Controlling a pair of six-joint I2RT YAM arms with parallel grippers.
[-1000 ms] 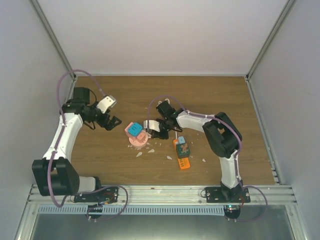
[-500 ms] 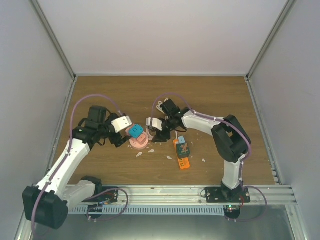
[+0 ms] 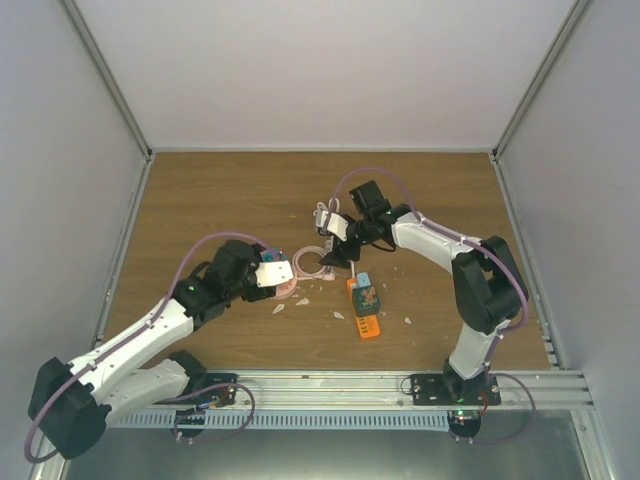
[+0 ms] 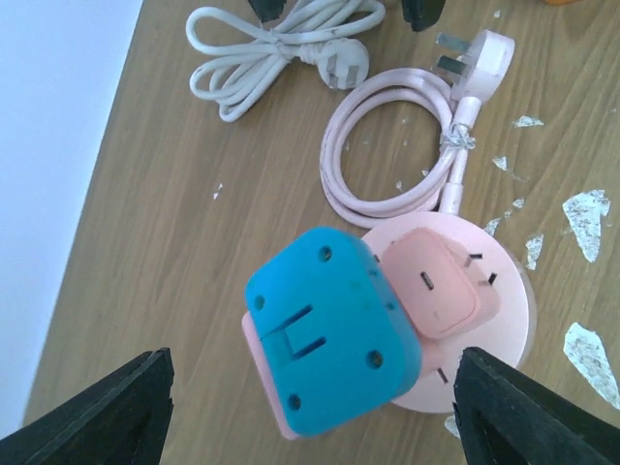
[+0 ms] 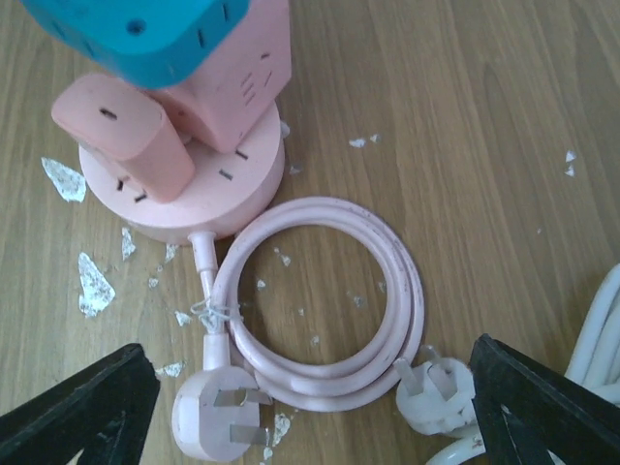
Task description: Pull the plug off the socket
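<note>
Blue plastic cube plug (image 4: 329, 339) on round pink socket (image 4: 511, 320): swung open left end effector (image 4: 312, 387) astride it; backed right end effector (image 5: 310, 387) off, open. Had yet to pull.

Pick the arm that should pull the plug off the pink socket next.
Left. The left hand hangs open directly over the round pink socket, fingers either side of the blue adapter and pink charger. The right hand, also open, sits over the coiled pink cable beside it.
</note>
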